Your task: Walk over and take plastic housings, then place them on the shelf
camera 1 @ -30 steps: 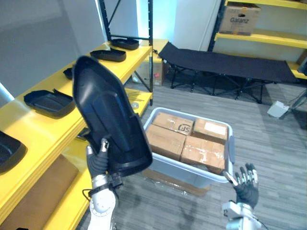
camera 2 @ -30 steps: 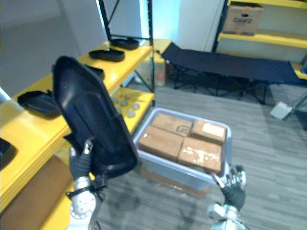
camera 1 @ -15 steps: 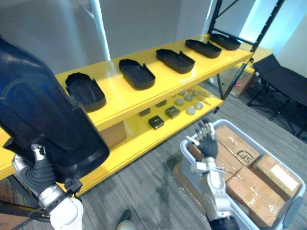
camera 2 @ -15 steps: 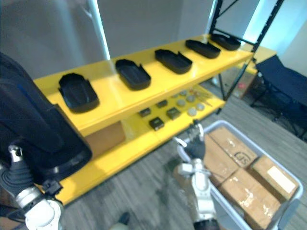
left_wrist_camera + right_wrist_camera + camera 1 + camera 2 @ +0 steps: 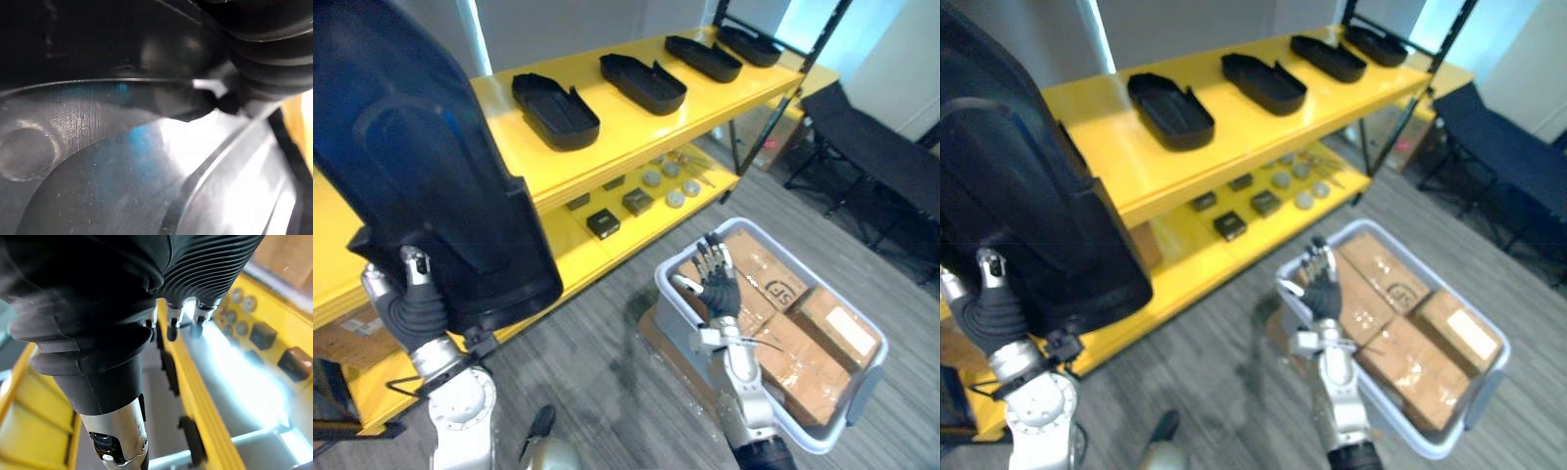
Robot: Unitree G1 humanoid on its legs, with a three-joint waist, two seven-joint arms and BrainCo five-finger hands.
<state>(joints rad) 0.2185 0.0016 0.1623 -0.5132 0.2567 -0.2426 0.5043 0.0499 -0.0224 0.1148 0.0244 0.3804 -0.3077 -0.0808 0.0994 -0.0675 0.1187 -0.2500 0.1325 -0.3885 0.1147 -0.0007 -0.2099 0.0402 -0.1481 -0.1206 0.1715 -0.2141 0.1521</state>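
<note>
Housing (image 5: 421, 166), a large black shell, is standing upright beside the yellow shelf (image 5: 612, 125), with the left hand (image 5: 411, 308) fingers clamping its lower rim. It is likely handling as light, stiff and slick, so the rim is offering the best hold. The right hand (image 5: 717, 284) is hovering with fingers spread.

Large black plastic housing (image 5: 421, 166) upright at near left, left hand (image 5: 411, 311) clasping its lower edge, four more housings (image 5: 555, 110) along yellow shelf (image 5: 612, 127), right hand (image 5: 717, 286), fingers straight, above grey bin (image 5: 847, 406) of cardboard boxes (image 5: 808, 352)
</note>
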